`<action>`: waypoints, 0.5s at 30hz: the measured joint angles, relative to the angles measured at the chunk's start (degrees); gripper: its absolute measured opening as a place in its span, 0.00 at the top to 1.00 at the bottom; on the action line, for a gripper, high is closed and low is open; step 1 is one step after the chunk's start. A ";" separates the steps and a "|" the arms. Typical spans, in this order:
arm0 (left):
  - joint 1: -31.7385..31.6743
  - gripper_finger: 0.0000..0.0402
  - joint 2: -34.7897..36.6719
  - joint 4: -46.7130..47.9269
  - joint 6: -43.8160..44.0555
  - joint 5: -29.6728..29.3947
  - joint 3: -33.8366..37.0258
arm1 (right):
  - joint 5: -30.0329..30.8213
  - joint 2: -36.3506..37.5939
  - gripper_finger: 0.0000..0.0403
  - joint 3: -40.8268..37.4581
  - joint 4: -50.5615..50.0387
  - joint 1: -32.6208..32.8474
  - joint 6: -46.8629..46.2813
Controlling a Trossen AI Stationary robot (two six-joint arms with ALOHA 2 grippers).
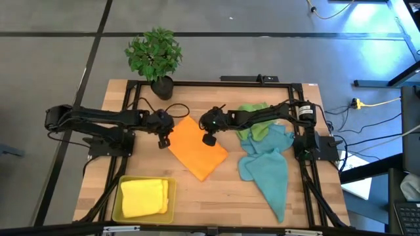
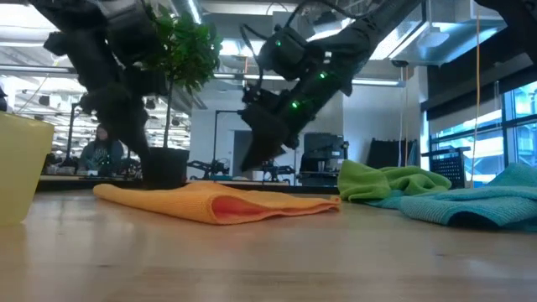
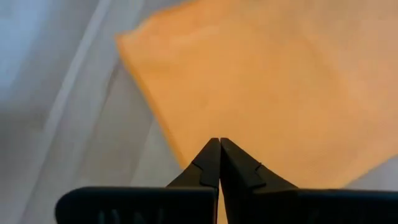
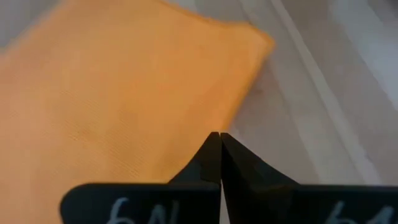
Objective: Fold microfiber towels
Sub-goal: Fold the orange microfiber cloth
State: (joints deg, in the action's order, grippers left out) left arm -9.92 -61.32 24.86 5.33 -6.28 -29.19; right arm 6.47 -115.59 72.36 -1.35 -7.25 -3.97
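The left gripper [image 1: 163, 140] is clenched on nothing, hovering just off one edge of the orange towel [image 1: 197, 147]; the right gripper [image 1: 209, 139] is likewise pinched closed and empty above the opposite edge. Between them that towel lies on the counter [image 1: 216, 196] doubled over once, a fold line showing along its side in the low view, so at least one more fold looks due. A yellow towel [image 1: 143, 196] sits folded in the yellow tray [image 1: 172, 196], seemingly finished. Beside the right arm a green towel [image 1: 252, 121] and teal-blue towels [image 1: 269, 167] lie crumpled and untouched. Roughly a quarter done, by my estimate.
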 joint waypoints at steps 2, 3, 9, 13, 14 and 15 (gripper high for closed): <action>1.35 1.00 -0.31 -0.55 1.38 0.42 -0.07 | -2.00 0.00 0.99 0.42 0.97 -0.03 0.16; 1.89 1.00 -0.88 -0.59 1.92 0.80 0.02 | -2.69 0.00 0.99 0.42 1.70 -0.09 0.64; 4.04 1.00 -4.07 0.00 3.73 1.03 2.01 | -6.57 0.00 0.99 0.46 2.68 -1.26 1.93; 4.36 1.00 -4.37 -0.16 5.19 -2.22 2.49 | -8.98 -1.35 0.99 0.48 3.52 -1.89 2.73; 4.26 1.00 -4.35 -0.24 5.15 -2.57 2.60 | -9.20 -2.06 0.99 0.48 3.52 -1.98 2.75; 4.05 1.00 -4.37 -0.11 5.11 -2.58 2.77 | -9.40 -2.78 0.99 0.48 3.59 -1.97 2.75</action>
State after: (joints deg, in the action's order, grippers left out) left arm -5.88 -65.69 24.75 10.45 -8.86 -26.42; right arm -2.93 -118.37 72.84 2.24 -9.21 -1.21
